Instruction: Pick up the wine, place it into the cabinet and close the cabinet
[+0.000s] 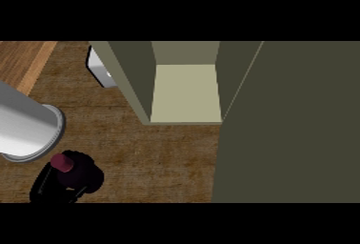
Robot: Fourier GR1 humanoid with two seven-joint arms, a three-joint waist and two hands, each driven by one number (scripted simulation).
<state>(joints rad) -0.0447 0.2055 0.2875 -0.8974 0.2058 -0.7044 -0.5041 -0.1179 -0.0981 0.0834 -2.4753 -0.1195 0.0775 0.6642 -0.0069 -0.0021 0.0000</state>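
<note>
**My left hand closes round the wine at the counter's near corner**

Head view, looking steeply down: my left hand [79,177] sits low at the left of the view, its black fingers curled round the wine [63,162]. Only the bottle's dark red top shows, poking up out of the hand at its upper left. The rest of the bottle is lost against the black of the fingers, so I cannot tell whether its base touches the counter [155,157] or hangs above it. A separate grey-white cylinder [25,126] slants in from the left edge and ends in a round rim just above the hand.

The cabinet [134,81] stands open at the top middle of the view, well apart from the wine, across a stretch of brown counter. Its olive side walls frame a pale shelf [186,93] with nothing on it. The cabinet's door [295,124] is swung wide, a broad dark olive panel that fills the right side of the view from top to bottom.

A pale boxy thing [98,69] shows partly behind the cabinet's left wall; I cannot tell what it is. A lighter wooden strip [25,62] runs along the upper left corner.
</note>
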